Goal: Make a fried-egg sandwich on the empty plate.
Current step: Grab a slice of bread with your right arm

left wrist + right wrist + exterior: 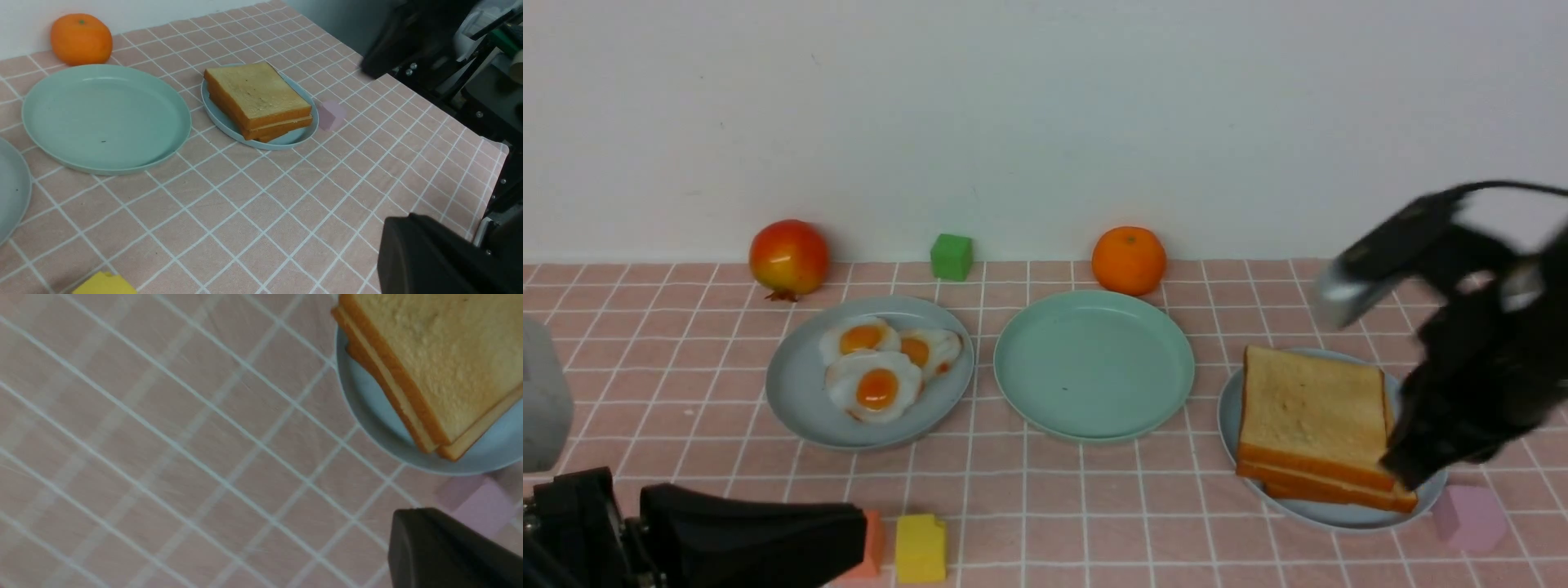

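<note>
R pincer [1409, 469] blurs at a corner of the toast [1311, 408], open/clenched can't tell, L pincer [845, 531] clenched; empty plate [1094, 367] lies left of toast, so nip top slice only, lift level.

- Robot test bench in a lab, not a real kitchen.
- Bare white wall [1045, 106]; table under a pink checked cloth [1094, 506].
- Food looks like plastic props: eggs [878, 367], toast [1311, 416], orange [1129, 260], pomegranate [788, 257], beside a bare mint plate [1094, 367].
- Loose blocks lie about: green [952, 256], yellow [920, 547], pink [1468, 516].
- Black robot arm [1470, 367] over the cloth; bolted dark metal frame [504, 192] at the table's edge.
</note>
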